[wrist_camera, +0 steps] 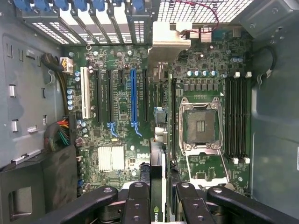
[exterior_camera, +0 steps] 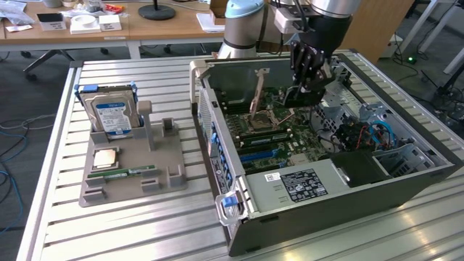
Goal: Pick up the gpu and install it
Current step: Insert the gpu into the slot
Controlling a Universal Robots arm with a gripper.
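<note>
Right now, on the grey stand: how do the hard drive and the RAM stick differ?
The blue-labelled silver hard drive stands upright; the narrow green RAM stick lies flat. The hard drive is a bulky metal box, the RAM stick a thin strip. Both sit on the grey plastic stand.

1. The exterior view sits high and off to one side. It looks down at an angle across the slatted table (exterior_camera: 145, 228) from middle distance. It takes in the whole open computer case (exterior_camera: 348, 201) and the arm (exterior_camera: 330, 22) reaching in from the far side.
2. The wrist view looks straight down into the case from close above. It faces the motherboard (wrist_camera: 121, 93) squarely, past the gripper (wrist_camera: 159, 186) and the gpu (wrist_camera: 157, 207) clamped edge-on in it.
3. Both views share the motherboard, its processor socket (wrist_camera: 202, 123) and the blue slot latches (wrist_camera: 79, 5) along one case wall.
</note>
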